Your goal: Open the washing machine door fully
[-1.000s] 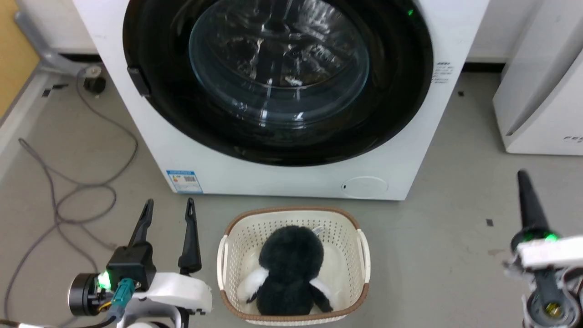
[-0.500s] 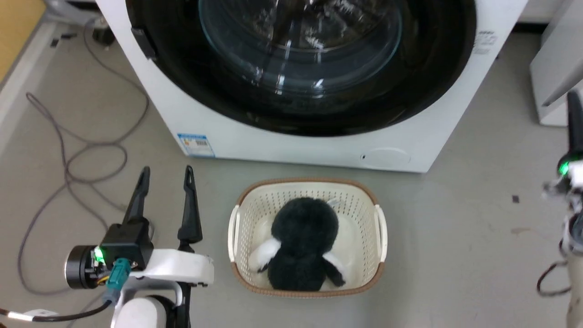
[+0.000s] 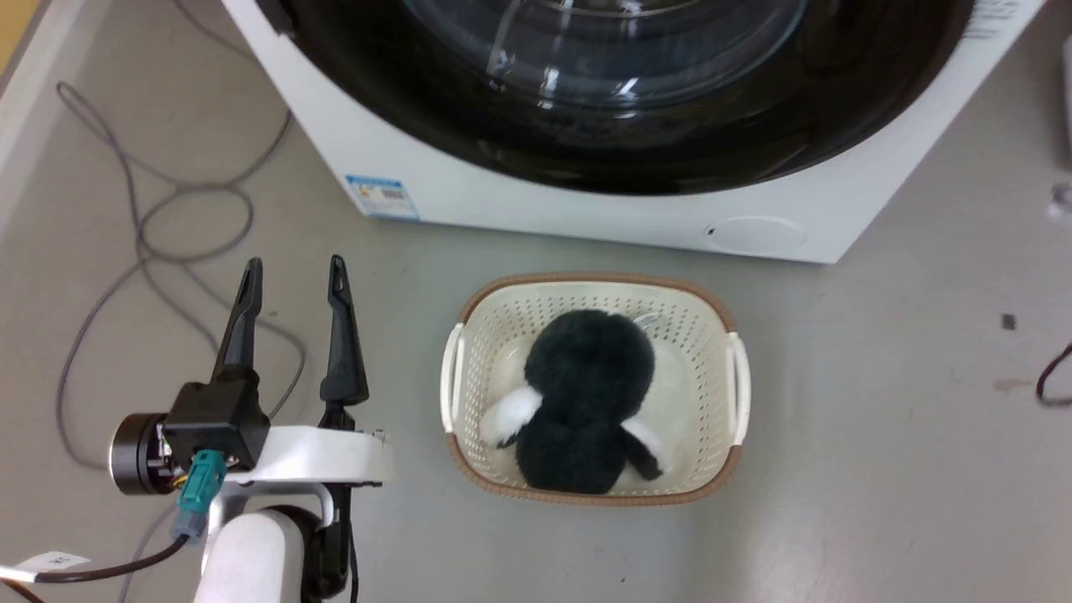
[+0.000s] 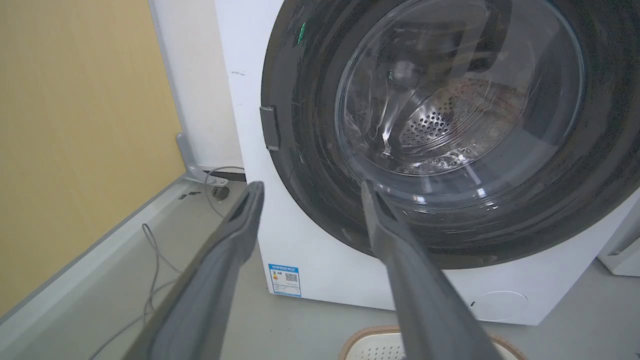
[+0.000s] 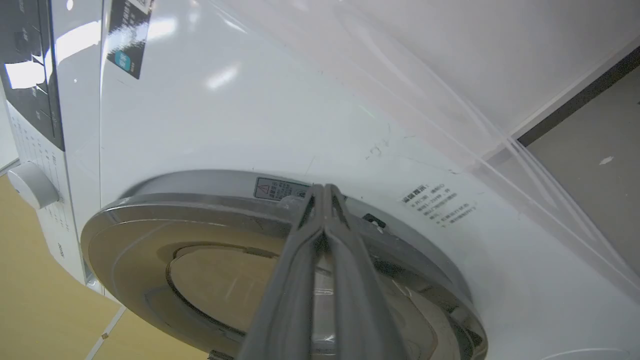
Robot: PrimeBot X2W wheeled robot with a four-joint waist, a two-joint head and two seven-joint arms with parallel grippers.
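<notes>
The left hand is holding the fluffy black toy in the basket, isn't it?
No. The left hand holds nothing: it is open, off to the side of the basket and not touching it. The fluffy black toy does lie in the basket. The head view shows this.

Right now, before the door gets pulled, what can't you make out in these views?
- Head view: the washing machine door is cut off by the top edge, so its upper part is out of frame.
- Right wrist view: the right gripper, shut, has its tips at the door's rim; contact cannot be told.
- Right wrist view: the warning label has print too small to read.
- Head view: the plush toy hides much of the laundry basket floor.
</notes>
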